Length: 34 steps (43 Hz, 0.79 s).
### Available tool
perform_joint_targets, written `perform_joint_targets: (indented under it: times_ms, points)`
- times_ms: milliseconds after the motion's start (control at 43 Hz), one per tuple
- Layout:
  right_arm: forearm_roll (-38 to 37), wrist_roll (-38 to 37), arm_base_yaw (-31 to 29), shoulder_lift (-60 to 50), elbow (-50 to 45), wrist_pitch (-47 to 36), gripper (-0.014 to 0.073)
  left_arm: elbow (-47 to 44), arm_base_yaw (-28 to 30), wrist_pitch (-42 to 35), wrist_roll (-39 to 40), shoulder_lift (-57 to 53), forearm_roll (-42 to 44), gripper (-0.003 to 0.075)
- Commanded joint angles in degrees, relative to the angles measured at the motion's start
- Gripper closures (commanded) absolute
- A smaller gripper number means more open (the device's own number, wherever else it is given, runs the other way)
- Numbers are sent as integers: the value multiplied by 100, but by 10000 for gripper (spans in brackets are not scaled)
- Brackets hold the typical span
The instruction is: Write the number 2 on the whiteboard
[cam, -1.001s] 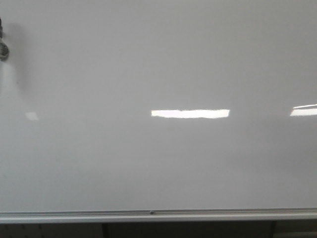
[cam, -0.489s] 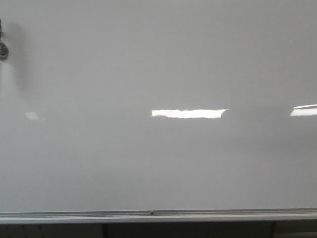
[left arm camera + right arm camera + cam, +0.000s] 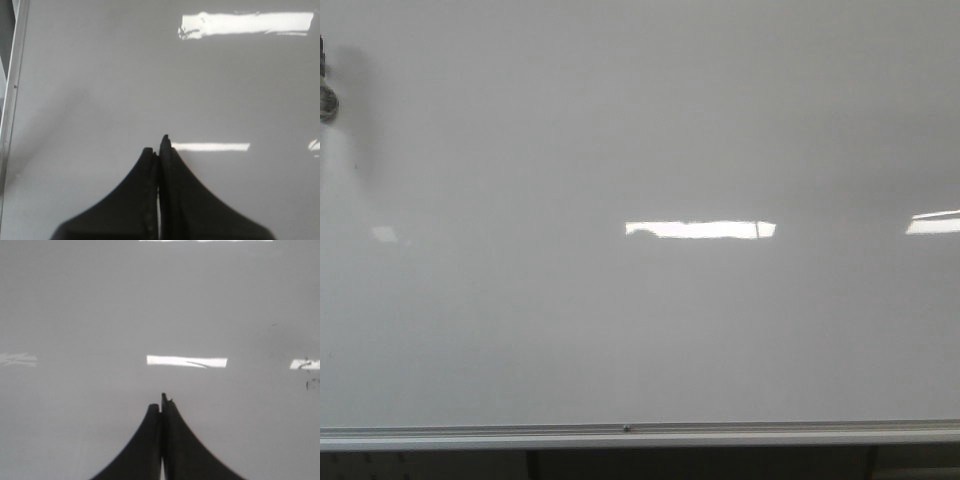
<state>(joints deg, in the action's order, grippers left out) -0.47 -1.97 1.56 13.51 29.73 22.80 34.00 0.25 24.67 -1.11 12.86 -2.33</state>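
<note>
The left gripper (image 3: 159, 145) is clenched, its black fingers pressed together with nothing between them, hovering over the glossy whiteboard (image 3: 100, 75) near its silver frame edge (image 3: 12, 95). The right gripper (image 3: 161, 402) is likewise closed and holds nothing, with the bare board surface ahead of its tips and a few faint dark specks (image 3: 310, 382) off to one side. No written digit shows on the whiteboard (image 3: 620, 120) in any view, only bright light reflections (image 3: 700, 229).

text: none legible | whiteboard (image 3: 640, 130): no readable writing
</note>
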Motion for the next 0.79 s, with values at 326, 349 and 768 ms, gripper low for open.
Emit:
perform_joint_targets:
  times_ms: [326,349,768]
  points:
    - [-1,33,10,1324,378,513,656,369,-9,709,55,1217,-44,741]
    - [-1,33,10,1356,378,534,656,360,-9,724,55,1252,-44,741]
    - [-6,51,10,1850,378,829,466,360,-9,720,55,1742,-44,726]
